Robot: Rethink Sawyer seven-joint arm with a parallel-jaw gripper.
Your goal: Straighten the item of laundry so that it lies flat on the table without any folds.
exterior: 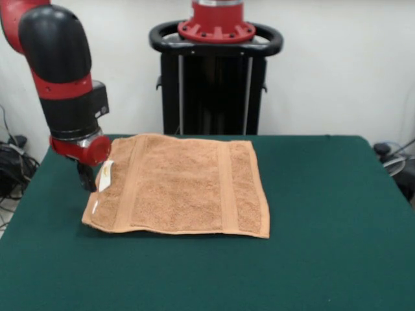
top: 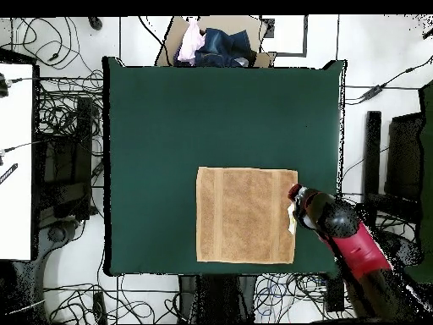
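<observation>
The item of laundry (exterior: 185, 186), an orange-tan towel with two woven bands, lies spread on the dark green table (exterior: 324, 220). In the overhead view the item of laundry (top: 245, 214) forms a near-square rectangle. Its white label (exterior: 105, 175) shows at the left edge, where that edge looks slightly lifted. My gripper (exterior: 86, 178) hangs at this edge beside the label; its tips are dark and partly hidden. From above, the gripper (top: 293, 206) sits at the towel's right edge.
A cardboard box of clothes (top: 216, 42) stands beyond the table's far edge in the overhead view. Cables lie on the floor around the table. The robot's black pedestal (exterior: 214, 78) rises behind the table.
</observation>
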